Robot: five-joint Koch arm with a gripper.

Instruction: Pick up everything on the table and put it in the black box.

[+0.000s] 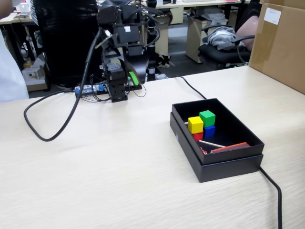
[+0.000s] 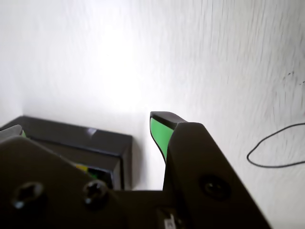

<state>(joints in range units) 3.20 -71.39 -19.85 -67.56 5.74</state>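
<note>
The black box [image 1: 228, 167] stands on the right side of the table. Inside it lie a yellow cube [image 1: 195, 124], a green cube [image 1: 207, 117], a blue cube [image 1: 209, 130], a red cube [image 1: 198, 136], a thin pale stick [image 1: 212, 143] and a flat red piece [image 1: 231, 147]. My gripper [image 1: 132, 78], with green pads, hangs folded near the arm's base at the back, far from the box. In the wrist view my gripper [image 2: 88, 125] is open and empty, and the box [image 2: 95, 138] shows beyond it between the jaws.
A thick black cable [image 1: 47, 138] loops over the table's left part. Another cable [image 1: 271, 183] runs under the box to the front right. A thin wire [image 2: 276, 164] lies on the table. A cardboard box [image 1: 281, 43] stands at the back right.
</note>
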